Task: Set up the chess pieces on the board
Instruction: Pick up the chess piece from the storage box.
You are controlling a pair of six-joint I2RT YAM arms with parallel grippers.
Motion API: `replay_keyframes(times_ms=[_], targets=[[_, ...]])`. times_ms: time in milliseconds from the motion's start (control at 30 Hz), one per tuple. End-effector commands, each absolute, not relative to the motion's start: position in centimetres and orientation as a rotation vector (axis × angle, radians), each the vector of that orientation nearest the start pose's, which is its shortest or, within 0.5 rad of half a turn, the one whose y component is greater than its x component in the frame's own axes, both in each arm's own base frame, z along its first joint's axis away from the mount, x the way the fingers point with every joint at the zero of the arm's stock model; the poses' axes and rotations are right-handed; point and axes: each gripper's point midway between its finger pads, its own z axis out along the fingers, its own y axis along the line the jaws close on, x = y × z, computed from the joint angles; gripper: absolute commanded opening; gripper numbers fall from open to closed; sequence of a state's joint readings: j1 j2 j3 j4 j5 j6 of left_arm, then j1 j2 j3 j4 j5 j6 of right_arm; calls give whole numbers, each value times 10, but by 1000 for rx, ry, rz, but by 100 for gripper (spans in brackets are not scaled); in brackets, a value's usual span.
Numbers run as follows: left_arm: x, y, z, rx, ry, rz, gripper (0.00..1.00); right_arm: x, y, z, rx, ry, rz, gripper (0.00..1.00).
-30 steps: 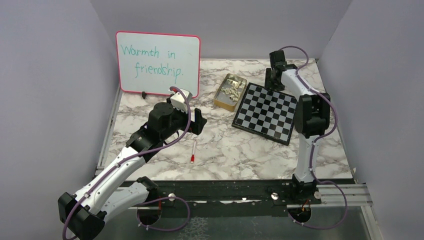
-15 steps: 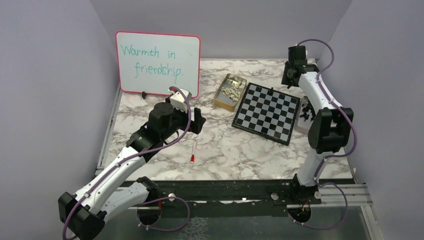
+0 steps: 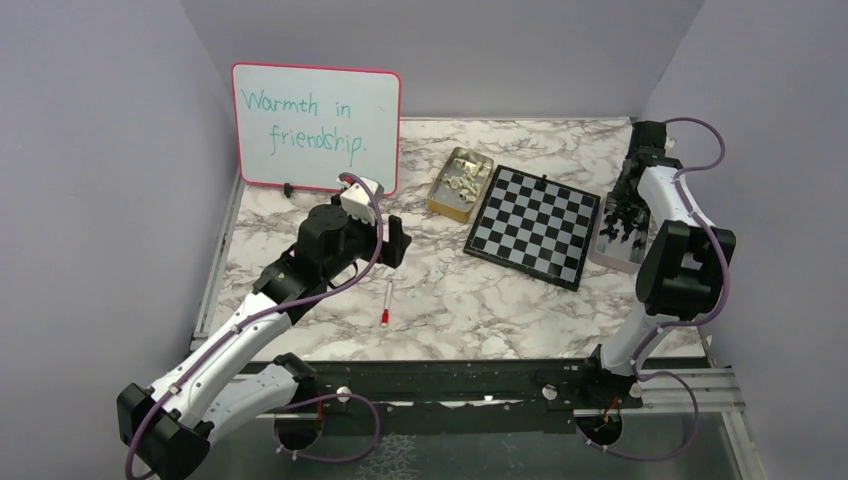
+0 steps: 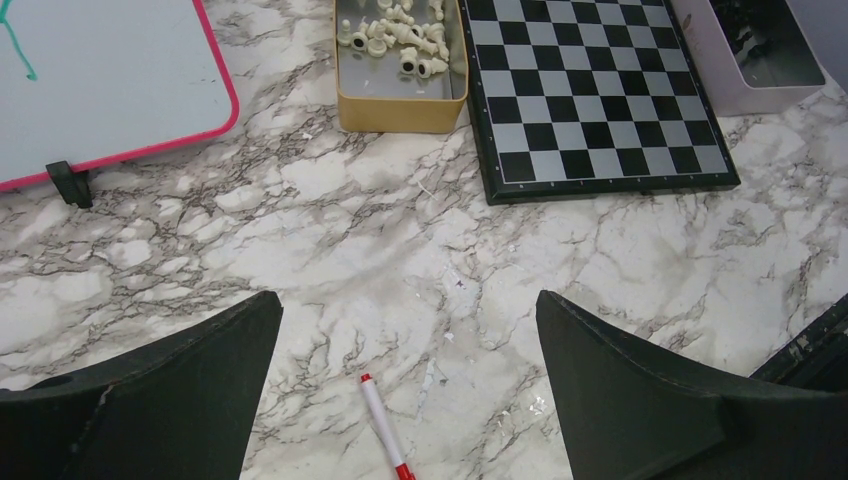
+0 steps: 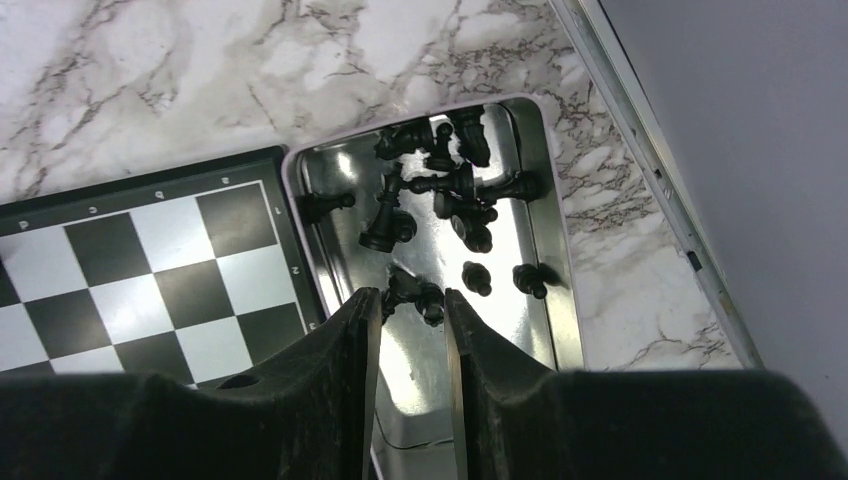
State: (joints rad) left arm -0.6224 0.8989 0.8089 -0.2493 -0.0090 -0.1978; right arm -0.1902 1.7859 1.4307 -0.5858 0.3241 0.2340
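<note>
The board (image 3: 535,225) lies right of centre on the marble table; it also shows in the left wrist view (image 4: 600,100) and the right wrist view (image 5: 130,290). One small dark piece (image 3: 543,180) stands at its far edge. Several black pieces (image 5: 440,190) lie in a silver tin (image 5: 555,230) right of the board. My right gripper (image 5: 412,295) hovers over this tin (image 3: 612,245), jaws a little apart and empty, a black piece just beyond the tips. Cream pieces (image 4: 400,40) fill a yellow tin (image 3: 460,180) left of the board. My left gripper (image 4: 410,330) is wide open and empty above the table.
A pink-framed whiteboard (image 3: 315,125) with green writing stands at the back left. A white pen with a red cap (image 3: 387,302) lies on the marble just below my left gripper (image 3: 398,243). Grey walls close in the table on three sides.
My right arm has swung right from the board's far edge to above the silver tin of black pieces. The left arm has not moved.
</note>
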Motion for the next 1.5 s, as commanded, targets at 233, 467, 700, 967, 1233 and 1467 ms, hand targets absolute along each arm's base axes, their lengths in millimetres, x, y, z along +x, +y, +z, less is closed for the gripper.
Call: replay_keyframes(times_ms=[233,467,700,967,1233,1467], targets=[[260,-195,244,403,1874,-547,99,419,-137,97,818,2365,-325,34],[259,-195,246,402,1870,-552,99,407,-141,88,858,2389,-375,34],[258,-195,246,402,1868,-553,99,395,-143,73,866,2420,-393,32],[258,-195,246,403,1868,-557,99,391,-138,58,870,2450,-356,32],[259,-195,245,403,1871,-554,99,389,-138,46,875,2470,-356,32],[258,-195,245,404,1869,-554,99,387,-139,36,872,2491,-362,31]])
